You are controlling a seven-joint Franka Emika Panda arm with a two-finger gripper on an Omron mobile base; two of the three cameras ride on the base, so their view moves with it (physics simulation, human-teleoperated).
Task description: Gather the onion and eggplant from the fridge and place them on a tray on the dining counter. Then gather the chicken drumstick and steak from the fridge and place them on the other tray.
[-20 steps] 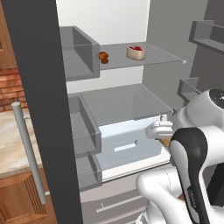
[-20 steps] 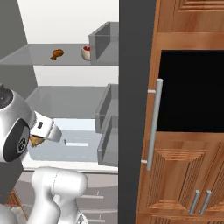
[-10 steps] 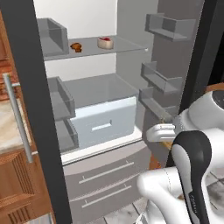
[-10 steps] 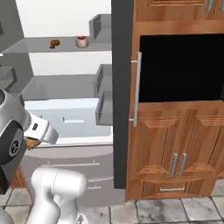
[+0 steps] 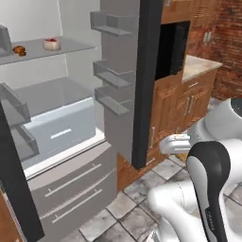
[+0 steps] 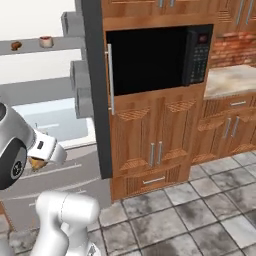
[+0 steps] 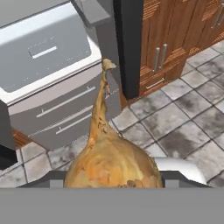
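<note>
Pincer [image 7: 113, 181] grips the onion [image 7: 111, 162], whose bulb sits between the fingertips; the fridge [image 5: 71, 123] stands open behind.

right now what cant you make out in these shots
- Onion in the right base view: only a brown sliver shows under the white wrist.
- Chicken drumstick and steak on the fridge shelf: too small for detail.
- Eggplant, trays, dining counter: cannot be made out.
</note>
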